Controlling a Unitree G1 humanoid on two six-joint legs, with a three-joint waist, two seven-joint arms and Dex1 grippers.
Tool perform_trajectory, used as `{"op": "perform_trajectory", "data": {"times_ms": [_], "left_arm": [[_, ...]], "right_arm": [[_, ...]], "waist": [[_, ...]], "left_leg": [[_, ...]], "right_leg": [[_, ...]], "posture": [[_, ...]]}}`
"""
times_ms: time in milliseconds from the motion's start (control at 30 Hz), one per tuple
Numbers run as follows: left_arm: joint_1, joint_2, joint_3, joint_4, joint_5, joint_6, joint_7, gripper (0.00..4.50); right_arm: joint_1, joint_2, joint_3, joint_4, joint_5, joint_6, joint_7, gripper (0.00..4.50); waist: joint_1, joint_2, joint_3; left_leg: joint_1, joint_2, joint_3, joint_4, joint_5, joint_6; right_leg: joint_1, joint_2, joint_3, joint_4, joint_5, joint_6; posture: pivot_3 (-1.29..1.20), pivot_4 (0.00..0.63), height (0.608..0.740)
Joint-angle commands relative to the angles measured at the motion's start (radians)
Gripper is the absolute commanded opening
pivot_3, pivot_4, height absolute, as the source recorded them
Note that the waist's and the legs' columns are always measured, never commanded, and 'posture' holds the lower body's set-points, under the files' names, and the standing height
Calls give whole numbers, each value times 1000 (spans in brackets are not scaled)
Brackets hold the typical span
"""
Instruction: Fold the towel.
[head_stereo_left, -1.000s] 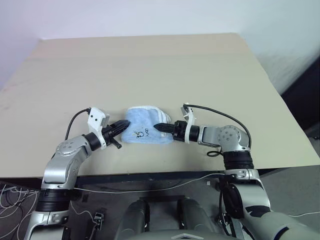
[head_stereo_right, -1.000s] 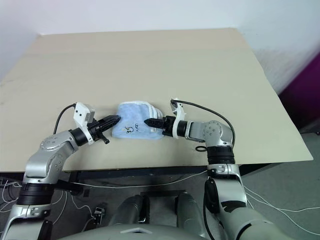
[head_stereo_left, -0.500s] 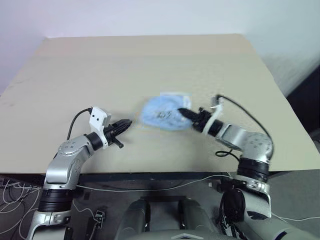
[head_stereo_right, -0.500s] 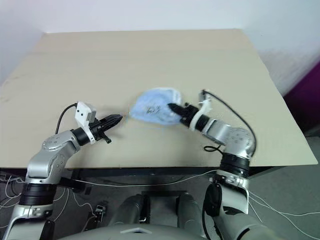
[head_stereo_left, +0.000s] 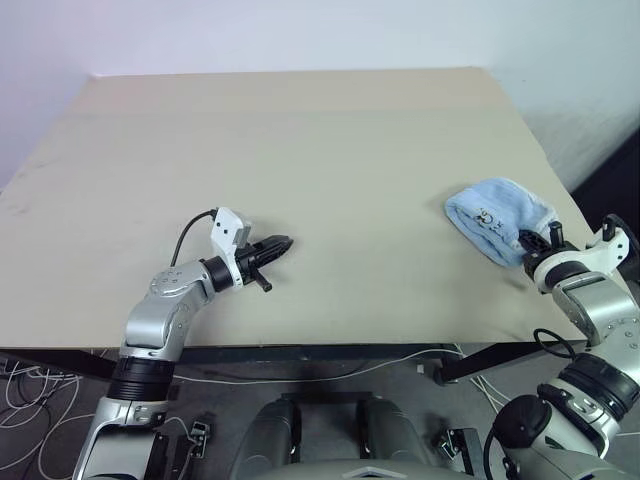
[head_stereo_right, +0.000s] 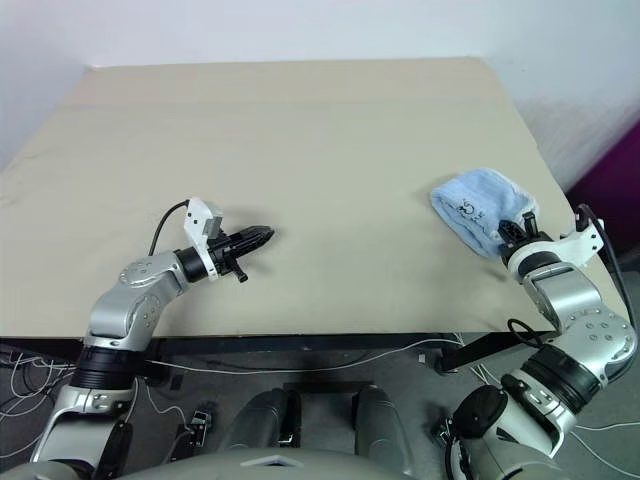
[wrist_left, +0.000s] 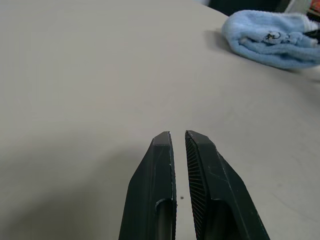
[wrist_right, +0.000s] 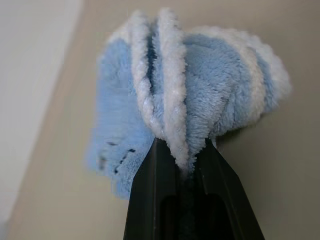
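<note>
The towel (head_stereo_left: 497, 218) is a light blue folded bundle with white edging and a small dark mark, lying on the beige table (head_stereo_left: 300, 130) close to its right edge. My right gripper (head_stereo_left: 530, 243) comes at it from the near right and is shut on its layered white-trimmed edge; in the right wrist view the black fingers (wrist_right: 150, 200) pinch the folds of the towel (wrist_right: 190, 100). My left gripper (head_stereo_left: 283, 242) hovers low over bare tabletop near the front centre-left, shut with nothing in it. It points toward the distant towel (wrist_left: 272, 37).
The table's right edge (head_stereo_left: 560, 190) runs just beside the towel, with a dark drop beyond it. The front edge (head_stereo_left: 330, 345) lies close under both arms, and cables hang below it. A pale wall stands behind the table.
My right gripper has swung far to the right, carrying the towel from the table's middle to its right edge. The left gripper has shifted a little to the right, still shut.
</note>
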Motion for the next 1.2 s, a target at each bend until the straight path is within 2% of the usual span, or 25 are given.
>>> {"op": "perform_trajectory", "data": {"times_ms": [33, 133, 167, 400, 533, 767, 900, 967, 1067, 1200], "left_arm": [[-24, -9, -11, -7, 9, -26, -11, 475], [-25, -14, -14, 5, 14, -33, -17, 475], [-24, -16, -16, 6, 15, -35, -18, 475], [-23, -33, -24, 16, 19, -44, -22, 475], [-29, -36, -22, 30, 23, -48, -27, 475], [-60, -33, -4, 78, 32, -68, -19, 475], [-87, -34, 24, 137, 73, -124, 48, 475], [-92, -27, 32, 158, 87, -143, 65, 475], [-92, -8, 56, 182, 114, -167, 105, 475], [-71, 9, 79, 165, 113, -174, 122, 475]], "right_arm": [[9, -6, 0, -68, 58, -37, -45, 35], [29, -15, 7, -77, 95, -49, -66, 35], [36, -19, 9, -78, 107, -51, -70, 647], [68, -44, 26, -91, 183, -90, -98, 2991], [79, -56, 40, -108, 169, -152, -121, 4415], [98, -130, 120, -133, 4, -308, -37, 4466], [132, -236, 338, -205, -177, -364, 184, 4466], [133, -253, 415, -231, -223, -383, 261, 4466], [144, -303, 634, -290, -347, -423, 447, 4466], [146, -322, 842, -284, -514, -523, 622, 4466]], "waist": [[1, 0, 0], [4, 0, 0], [5, 0, 0], [3, 0, 0], [3, 0, 0], [4, 0, 0], [-1, 0, 0], [-3, 0, 0], [-1, 0, 0], [7, -1, 1]], "left_leg": [[0, 0, 0, 0, 0, 0], [0, 0, 0, 1, 0, 0], [0, 0, 0, 1, 0, 0], [0, 0, 0, 1, 0, 0], [0, 0, 0, 1, 0, 0], [0, 0, 0, 1, 0, 0], [1, 1, 0, 1, 0, 0], [1, 1, 0, 1, 0, 1], [1, 2, 0, 1, 0, 1], [1, 2, 0, 2, 0, 1]], "right_leg": [[0, 0, 0, 0, 0, 0], [1, 0, 0, 0, 0, 0], [1, 0, 0, 0, 0, 0], [1, 0, 0, 0, 0, 0], [1, 1, 0, 0, 0, 0], [2, 1, 0, 0, 0, 0], [2, 2, 0, 0, 0, 0], [1, 3, 0, 0, 0, 0], [2, 3, 0, 0, 0, 0], [2, 3, -1, -1, 0, 0]], "posture": [[0, 150, 740], [0, 150, 740], [0, 150, 740], [0, 150, 740], [0, 150, 740], [0, 150, 740], [0, 150, 740], [0, 150, 740], [0, 150, 740], [0, 150, 740]]}}
